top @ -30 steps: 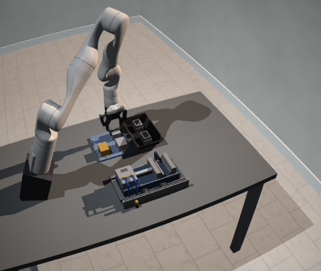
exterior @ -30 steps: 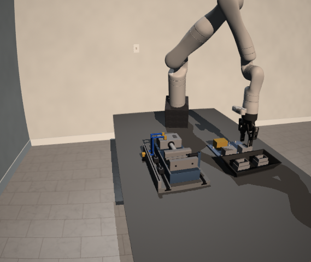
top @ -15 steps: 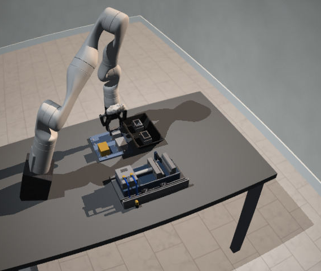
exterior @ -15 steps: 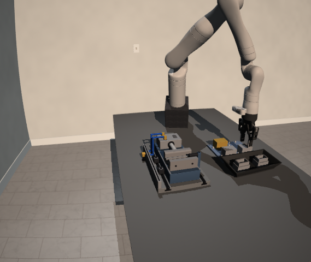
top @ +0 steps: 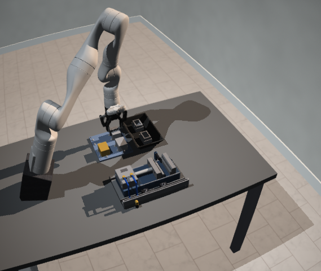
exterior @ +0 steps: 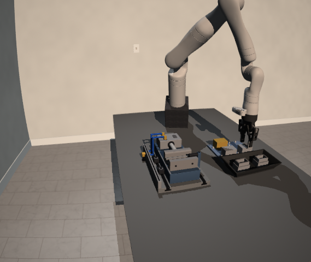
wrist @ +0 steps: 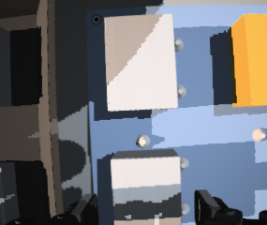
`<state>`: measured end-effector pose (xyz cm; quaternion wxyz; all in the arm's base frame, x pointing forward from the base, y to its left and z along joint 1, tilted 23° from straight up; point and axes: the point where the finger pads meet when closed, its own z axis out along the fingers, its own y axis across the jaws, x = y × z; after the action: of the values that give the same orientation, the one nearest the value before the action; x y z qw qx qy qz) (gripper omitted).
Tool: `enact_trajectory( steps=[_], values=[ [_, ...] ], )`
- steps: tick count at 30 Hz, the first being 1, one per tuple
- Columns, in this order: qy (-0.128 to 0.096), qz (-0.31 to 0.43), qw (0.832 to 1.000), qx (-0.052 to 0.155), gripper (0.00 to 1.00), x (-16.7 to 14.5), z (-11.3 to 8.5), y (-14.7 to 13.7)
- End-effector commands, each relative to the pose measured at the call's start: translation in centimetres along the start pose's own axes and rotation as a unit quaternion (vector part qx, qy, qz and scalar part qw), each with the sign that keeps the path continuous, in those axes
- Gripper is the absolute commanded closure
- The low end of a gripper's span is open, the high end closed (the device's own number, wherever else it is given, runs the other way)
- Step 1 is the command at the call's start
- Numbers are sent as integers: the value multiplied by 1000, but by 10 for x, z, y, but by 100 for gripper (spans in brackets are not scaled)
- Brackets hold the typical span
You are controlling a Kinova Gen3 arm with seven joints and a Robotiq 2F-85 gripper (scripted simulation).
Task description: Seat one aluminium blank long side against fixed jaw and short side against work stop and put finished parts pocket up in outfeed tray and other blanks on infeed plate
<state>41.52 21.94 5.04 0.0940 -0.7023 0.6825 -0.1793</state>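
Observation:
My gripper (top: 113, 128) is open and hangs low over the blue infeed plate (top: 108, 145). Its fingers straddle one aluminium blank (wrist: 146, 187) without touching its sides; the blank also shows in the exterior view (exterior: 245, 148). A second aluminium blank (wrist: 141, 63) lies flat beside it on the plate (wrist: 217, 136). A brass blank (wrist: 258, 61) (top: 104, 148) lies flat on the plate's far side. The vise (top: 152, 178) stands open, and I see no blank in its gap. Two finished parts (top: 137, 124) (top: 145, 136) sit pocket up in the black outfeed tray (top: 143, 131).
The tray's wall (wrist: 49, 117) runs close beside the plate, next to my gripper. Small pins (wrist: 142, 141) stick up from the plate between the blanks. The vise's blue hoses (top: 131, 185) are at its end nearest the arm's base (top: 36, 180).

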Motion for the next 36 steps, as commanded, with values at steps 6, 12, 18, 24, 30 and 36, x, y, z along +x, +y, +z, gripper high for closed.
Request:
enact_trajectory(
  steps=[6,12,18,24,30,36],
  values=[
    [0,0,1000,0,33,0,4,0],
    [0,0,1000,0,33,0,6,0],
    [0,0,1000,0,33,0,10,0],
    [0,0,1000,0,33,0,12,0],
    [0,0,1000,0,33,0,13,0],
    [0,0,1000,0,33,0,14,0]
  ],
)
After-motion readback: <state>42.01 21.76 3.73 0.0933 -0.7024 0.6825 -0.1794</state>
